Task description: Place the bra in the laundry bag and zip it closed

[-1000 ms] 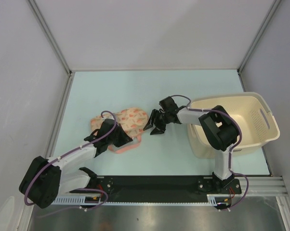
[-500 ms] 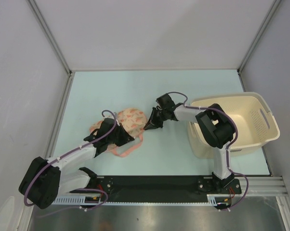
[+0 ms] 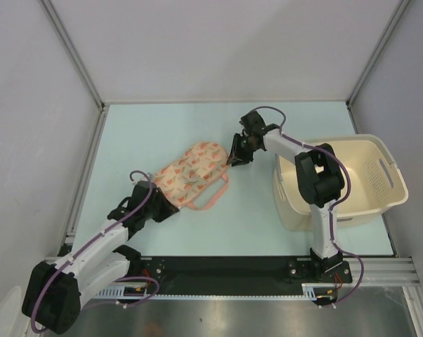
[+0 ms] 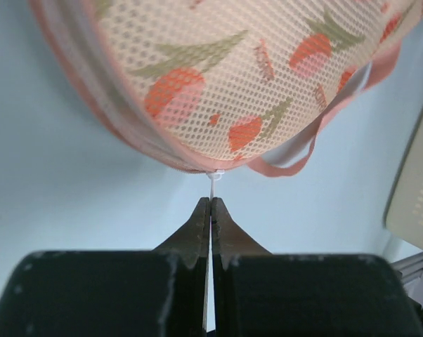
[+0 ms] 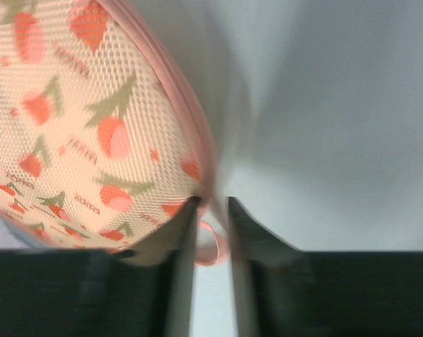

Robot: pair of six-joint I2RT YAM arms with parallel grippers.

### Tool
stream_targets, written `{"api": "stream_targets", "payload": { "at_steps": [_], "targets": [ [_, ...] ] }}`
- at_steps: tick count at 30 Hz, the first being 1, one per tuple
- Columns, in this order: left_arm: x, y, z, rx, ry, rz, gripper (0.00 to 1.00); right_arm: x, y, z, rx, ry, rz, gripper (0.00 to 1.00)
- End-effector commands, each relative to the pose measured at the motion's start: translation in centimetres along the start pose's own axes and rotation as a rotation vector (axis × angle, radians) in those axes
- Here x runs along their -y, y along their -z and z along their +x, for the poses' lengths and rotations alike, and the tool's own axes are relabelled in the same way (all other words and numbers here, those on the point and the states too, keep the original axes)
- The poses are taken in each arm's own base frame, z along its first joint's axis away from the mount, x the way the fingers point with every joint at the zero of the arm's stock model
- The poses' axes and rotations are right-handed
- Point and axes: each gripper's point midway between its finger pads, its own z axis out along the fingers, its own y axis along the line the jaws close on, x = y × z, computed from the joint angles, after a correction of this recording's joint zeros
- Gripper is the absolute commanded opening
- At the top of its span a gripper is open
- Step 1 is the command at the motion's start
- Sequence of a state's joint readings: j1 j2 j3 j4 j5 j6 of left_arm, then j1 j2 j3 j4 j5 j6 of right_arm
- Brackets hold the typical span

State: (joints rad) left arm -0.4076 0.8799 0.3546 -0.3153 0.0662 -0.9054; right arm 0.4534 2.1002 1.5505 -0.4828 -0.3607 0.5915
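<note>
The laundry bag [image 3: 194, 172], peach mesh with orange-red fruit marks, lies stretched diagonally between my two grippers. My left gripper [image 3: 168, 206] is at its near-left end. In the left wrist view that gripper [image 4: 211, 203] is shut on a thin white zip pull [image 4: 212, 184] hanging from the laundry bag's [image 4: 254, 70] edge. My right gripper [image 3: 233, 157] is at the far-right end. In the blurred right wrist view the right gripper [image 5: 213, 205] is opening at the laundry bag's [image 5: 78, 126] pink rim, with a pink loop [image 5: 213, 247] between the jaws. The bra is hidden in every view.
A cream plastic basket [image 3: 380, 151] stands at the right, close behind my right arm; its wall [image 4: 417, 189] shows at the left wrist view's right edge. A pink strap loop [image 3: 215, 191] trails from the bag's near side onto the pale blue table [image 3: 148, 133].
My right gripper closed on the bag's end and drew it toward the far right. My left gripper pulled back to the near left. The bag is now stretched long between them.
</note>
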Motion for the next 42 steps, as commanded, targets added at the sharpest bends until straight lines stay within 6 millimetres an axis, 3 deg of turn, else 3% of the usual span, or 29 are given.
{"api": "stream_targets", "payload": {
  "at_steps": [1, 4, 7, 9, 11, 17, 21, 24, 27, 30, 31, 32, 35, 39, 41, 42],
  "targets": [
    [1.1, -0.1, 1.0, -0.056, -0.007, 0.088, 0.00, -1.7, 2.1, -1.2, 0.031, 0.140, 0.070, 0.43],
    [2.8, -0.2, 0.9, -0.062, 0.030, 0.156, 0.00, -5.5, 3.9, 1.0, 0.023, 0.168, 0.014, 0.56],
    [4.5, -0.1, 0.0, -0.050, 0.043, 0.210, 0.00, -8.9, 4.7, 4.9, -0.043, 0.133, -0.092, 0.63],
    [5.5, -0.2, -0.3, -0.057, 0.050, 0.238, 0.00, -10.1, 4.0, 8.1, -0.109, 0.092, -0.203, 0.64],
    [6.4, -0.2, -0.6, -0.067, 0.046, 0.256, 0.00, -12.3, 4.8, 9.8, -0.158, -0.023, -0.326, 0.64],
    [8.5, 0.5, -1.6, -0.064, 0.035, 0.309, 0.00, -12.9, 2.0, 12.4, -0.195, -0.051, -0.379, 0.63],
    [9.3, 1.3, -1.3, -0.066, 0.023, 0.348, 0.00, -12.4, 0.4, 12.5, -0.202, -0.048, -0.357, 0.55],
    [8.7, 1.4, -0.5, -0.084, 0.013, 0.343, 0.00, -12.0, -0.6, 11.7, -0.189, -0.034, -0.336, 0.44],
    [7.2, 1.4, 0.4, -0.103, -0.012, 0.296, 0.00, -10.9, -1.4, 10.9, -0.195, -0.018, -0.308, 0.13],
    [3.8, 1.3, 0.6, -0.087, -0.032, 0.140, 0.00, -9.5, -1.6, 9.3, -0.176, 0.025, -0.275, 0.03],
    [3.2, 1.7, 0.3, -0.065, -0.034, 0.110, 0.00, -8.2, -1.7, 8.6, -0.177, 0.023, -0.242, 0.00],
    [1.1, 1.7, 0.3, -0.061, -0.031, 0.028, 0.00, -7.3, -1.8, 7.9, -0.163, 0.061, -0.225, 0.00],
    [-1.1, 2.4, 0.0, -0.041, -0.015, -0.043, 0.00, -5.6, -1.9, 6.1, -0.163, 0.121, -0.181, 0.00],
    [-0.3, 2.8, -0.1, -0.023, 0.011, 0.009, 0.00, -4.9, -1.5, 4.7, -0.137, 0.189, -0.126, 0.00],
    [0.9, 2.6, -0.3, -0.026, -0.013, 0.065, 0.00, -6.1, -1.7, 4.1, -0.119, 0.222, -0.130, 0.00],
    [2.0, 2.6, 0.3, -0.067, -0.015, 0.127, 0.00, -6.8, -1.8, 4.3, -0.128, 0.229, -0.139, 0.07]
  ]
}}
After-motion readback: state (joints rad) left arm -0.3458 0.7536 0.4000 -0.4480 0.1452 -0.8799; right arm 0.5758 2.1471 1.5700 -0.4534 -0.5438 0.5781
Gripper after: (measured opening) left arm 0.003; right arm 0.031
